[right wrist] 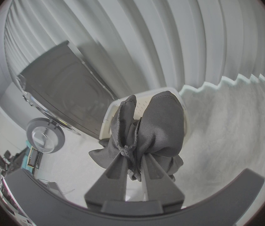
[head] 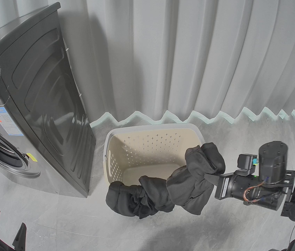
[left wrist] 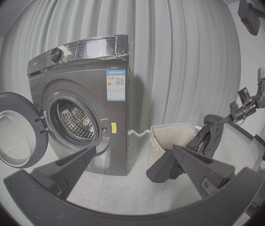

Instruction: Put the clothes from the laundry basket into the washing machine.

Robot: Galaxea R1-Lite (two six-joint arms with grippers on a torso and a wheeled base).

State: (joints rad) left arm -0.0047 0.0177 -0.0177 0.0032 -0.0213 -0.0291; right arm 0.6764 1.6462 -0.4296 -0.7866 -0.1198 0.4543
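You've got a dark garment (head: 189,182) draped over the near rim of the cream laundry basket (head: 154,127); washing machine (head: 39,105) to its left w/ door (left wrist: 13,129) open.

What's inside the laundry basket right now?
The laundry basket shows a bare back wall and far floor. The dark garment, held by the right gripper, drapes over the near rim, hiding the near floor.

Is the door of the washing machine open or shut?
Open. The door stands swung out to one side, and the steel drum shows through the round opening.
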